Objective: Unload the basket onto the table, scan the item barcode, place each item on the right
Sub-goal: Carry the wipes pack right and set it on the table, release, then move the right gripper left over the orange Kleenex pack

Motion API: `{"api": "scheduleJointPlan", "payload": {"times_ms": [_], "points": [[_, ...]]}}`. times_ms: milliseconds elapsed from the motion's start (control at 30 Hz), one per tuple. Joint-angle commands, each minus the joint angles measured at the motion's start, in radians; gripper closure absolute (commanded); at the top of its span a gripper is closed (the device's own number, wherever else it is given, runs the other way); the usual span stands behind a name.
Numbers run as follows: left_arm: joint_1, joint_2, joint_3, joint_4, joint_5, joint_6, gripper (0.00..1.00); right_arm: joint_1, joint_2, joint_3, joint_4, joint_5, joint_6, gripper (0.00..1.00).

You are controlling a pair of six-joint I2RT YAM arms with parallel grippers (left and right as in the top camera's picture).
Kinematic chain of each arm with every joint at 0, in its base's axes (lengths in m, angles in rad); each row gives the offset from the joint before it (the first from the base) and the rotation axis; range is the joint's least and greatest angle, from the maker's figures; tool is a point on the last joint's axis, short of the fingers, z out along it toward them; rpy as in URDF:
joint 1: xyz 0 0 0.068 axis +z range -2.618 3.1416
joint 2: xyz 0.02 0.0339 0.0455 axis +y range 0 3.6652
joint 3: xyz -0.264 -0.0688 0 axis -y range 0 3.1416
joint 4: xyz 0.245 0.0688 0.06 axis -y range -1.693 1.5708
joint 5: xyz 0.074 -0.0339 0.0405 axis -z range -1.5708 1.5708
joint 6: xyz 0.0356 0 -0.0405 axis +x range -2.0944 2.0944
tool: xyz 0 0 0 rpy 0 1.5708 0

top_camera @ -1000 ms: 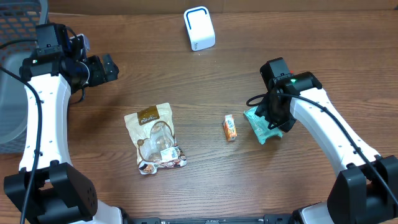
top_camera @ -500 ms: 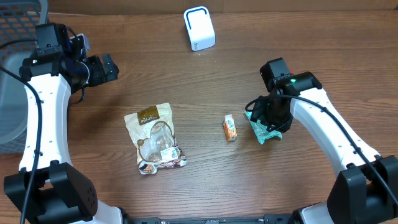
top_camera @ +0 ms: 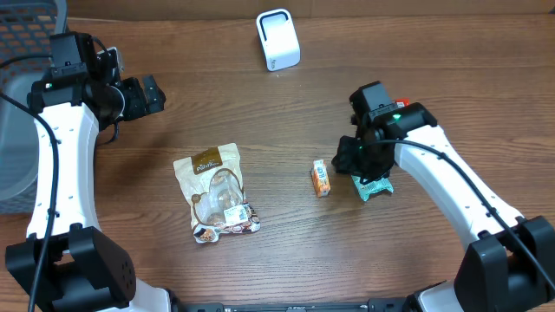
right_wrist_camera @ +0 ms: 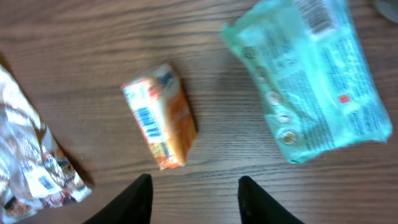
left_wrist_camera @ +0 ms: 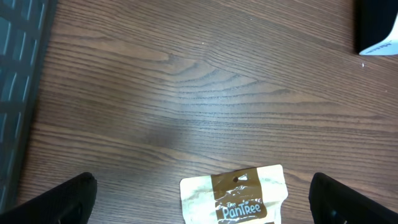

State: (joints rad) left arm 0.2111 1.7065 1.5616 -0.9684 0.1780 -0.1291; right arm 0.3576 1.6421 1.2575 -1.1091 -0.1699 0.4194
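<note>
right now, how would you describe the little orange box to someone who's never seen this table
On the wooden table, look right of centre, between the cream-and-brown snack bag and the teal pack. The orange box lies flat there, touching neither. It is the smallest item, the only orange one, with a barcode facing up.
</note>
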Motion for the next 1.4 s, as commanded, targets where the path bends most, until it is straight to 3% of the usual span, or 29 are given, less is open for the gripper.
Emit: {"api": "scheduleJointPlan", "payload": {"times_ms": [0, 133, 1367], "points": [[-0.002, 0.000, 0.002, 0.001, -0.006, -0.009, 0.00, 0.029, -0.010, -0.002, 0.015, -0.011, -0.080, 0.51], [-0.002, 0.000, 0.002, 0.001, -0.006, -0.009, 0.00, 0.048, -0.010, -0.002, 0.080, -0.011, -0.077, 0.34], [-0.002, 0.000, 0.003, 0.001, -0.006, -0.009, 0.00, 0.182, -0.010, -0.015, 0.090, 0.092, -0.216, 0.35]]}}
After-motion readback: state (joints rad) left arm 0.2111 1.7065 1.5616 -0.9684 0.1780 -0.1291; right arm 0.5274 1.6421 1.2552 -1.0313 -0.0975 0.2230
